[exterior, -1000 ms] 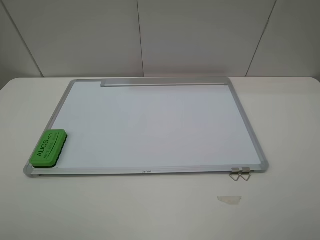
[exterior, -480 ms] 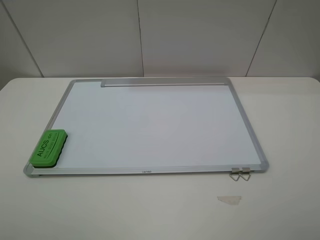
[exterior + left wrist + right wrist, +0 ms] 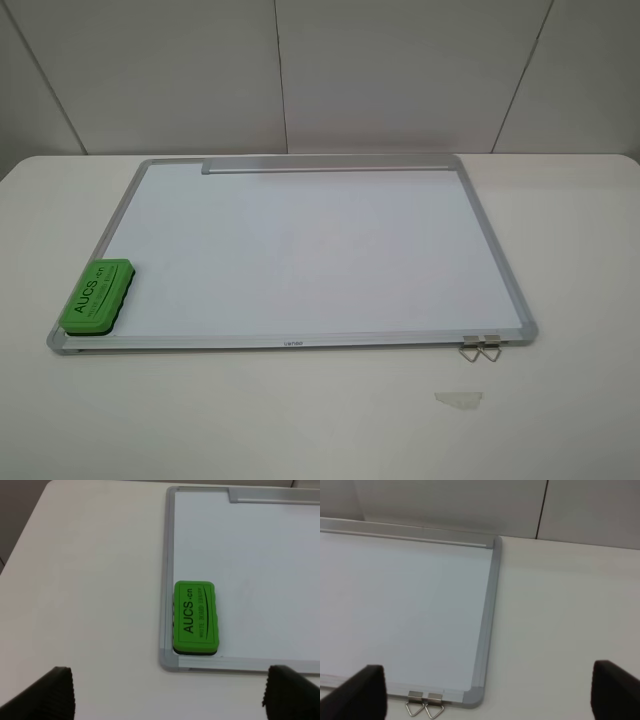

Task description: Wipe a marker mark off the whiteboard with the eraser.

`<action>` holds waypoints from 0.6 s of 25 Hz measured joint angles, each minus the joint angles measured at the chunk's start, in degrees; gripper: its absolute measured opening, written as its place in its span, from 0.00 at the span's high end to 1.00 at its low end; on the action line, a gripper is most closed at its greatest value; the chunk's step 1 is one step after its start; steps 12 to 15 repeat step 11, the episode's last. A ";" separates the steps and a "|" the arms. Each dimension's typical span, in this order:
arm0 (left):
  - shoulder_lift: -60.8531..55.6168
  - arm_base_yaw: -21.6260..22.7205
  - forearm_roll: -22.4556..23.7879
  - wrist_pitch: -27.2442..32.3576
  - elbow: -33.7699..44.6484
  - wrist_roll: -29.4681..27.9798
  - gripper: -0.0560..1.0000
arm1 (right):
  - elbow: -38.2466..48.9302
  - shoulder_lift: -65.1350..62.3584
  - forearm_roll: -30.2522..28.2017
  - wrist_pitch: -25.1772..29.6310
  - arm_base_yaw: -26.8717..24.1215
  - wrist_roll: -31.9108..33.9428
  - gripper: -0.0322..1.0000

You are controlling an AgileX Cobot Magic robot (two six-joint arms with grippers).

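The whiteboard (image 3: pixel 300 250) lies flat on the white table, with its grey tray strip (image 3: pixel 320 165) along the far edge. Its surface looks blank in every view, and no marker mark shows. The green eraser (image 3: pixel 96 295) rests lettering-up on the board's near-left corner, partly over the frame. In the left wrist view the eraser (image 3: pixel 195 617) sits ahead of my left gripper (image 3: pixel 172 695), which is open, well apart from it and holding nothing. My right gripper (image 3: pixel 489 690) is open, well above and back from the board's (image 3: pixel 395 590) near-right corner. Neither arm appears in the exterior high view.
Two small metal hanging clips (image 3: pixel 481 347) stick out from the board's near edge at the right, and they also show as clips (image 3: pixel 425 705) in the right wrist view. A pale scrap of tape (image 3: pixel 458 399) lies on the table in front of them. White wall panels stand behind the table.
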 joint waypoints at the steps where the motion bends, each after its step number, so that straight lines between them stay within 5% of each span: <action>1: 0.00 0.00 0.00 0.00 0.00 0.00 0.22 | 0.00 0.00 0.00 0.00 0.00 0.00 0.18; 15: 0.00 0.00 0.00 0.00 0.00 0.00 0.22 | 0.00 0.00 0.00 0.00 0.00 0.00 0.18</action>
